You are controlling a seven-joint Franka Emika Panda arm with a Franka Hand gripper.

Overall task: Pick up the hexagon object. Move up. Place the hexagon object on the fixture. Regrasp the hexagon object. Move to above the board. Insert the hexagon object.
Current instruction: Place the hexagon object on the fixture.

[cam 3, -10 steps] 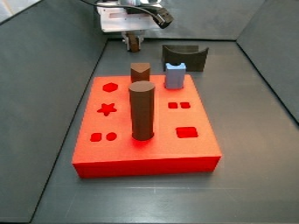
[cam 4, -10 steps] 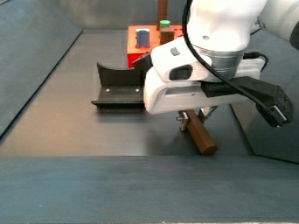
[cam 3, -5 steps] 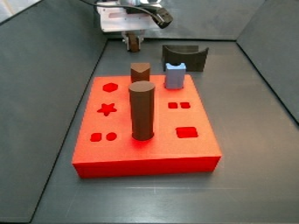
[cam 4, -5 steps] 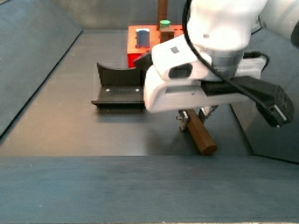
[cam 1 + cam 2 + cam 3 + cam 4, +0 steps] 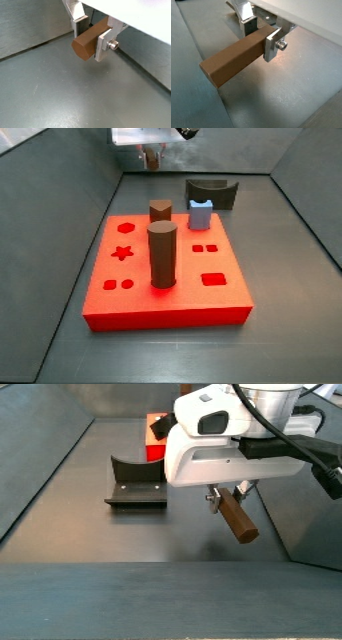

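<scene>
Pinching the hexagon object (image 5: pixel 238 517) near one end, your gripper (image 5: pixel 225 492) holds it tilted in the air above the grey floor, clear of the fixture (image 5: pixel 136 484) and well apart from the red board (image 5: pixel 167 268).

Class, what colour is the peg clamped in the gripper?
Brown, matte. The hexagon object, held by the gripper, shows best in a wrist view.

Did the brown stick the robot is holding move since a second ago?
Yes. The hexagon object, clamped in the gripper, has gone up: in a side view it now hangs clear above the floor, higher against the fixture than before.
</scene>
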